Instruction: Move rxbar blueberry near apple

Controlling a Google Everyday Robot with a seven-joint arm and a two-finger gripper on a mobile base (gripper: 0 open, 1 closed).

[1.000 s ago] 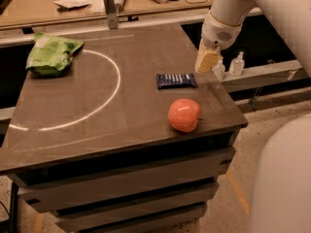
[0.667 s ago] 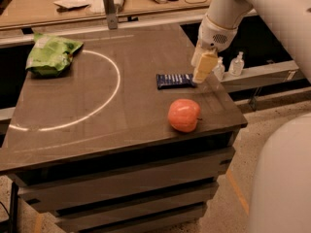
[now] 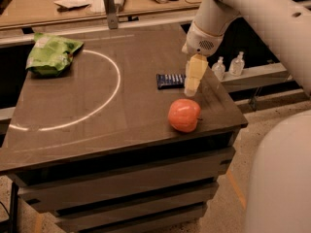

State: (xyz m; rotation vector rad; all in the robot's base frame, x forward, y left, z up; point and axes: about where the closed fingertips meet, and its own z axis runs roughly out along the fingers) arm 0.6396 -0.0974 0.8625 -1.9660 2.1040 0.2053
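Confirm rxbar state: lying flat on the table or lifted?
Flat. The rxbar blueberry lies on the table, behind the apple. The gripper points down at its right end; whether it touches, cannot tell.

Gripper [image 3: 190, 88] lower and further left, now at right end of rxbar blueberry [image 3: 169, 80]

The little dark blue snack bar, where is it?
In the camera view, the flat dark navy-blue snack bar lies right of centre on the dark tabletop, just behind the round red-orange apple, with the gripper at its right end.
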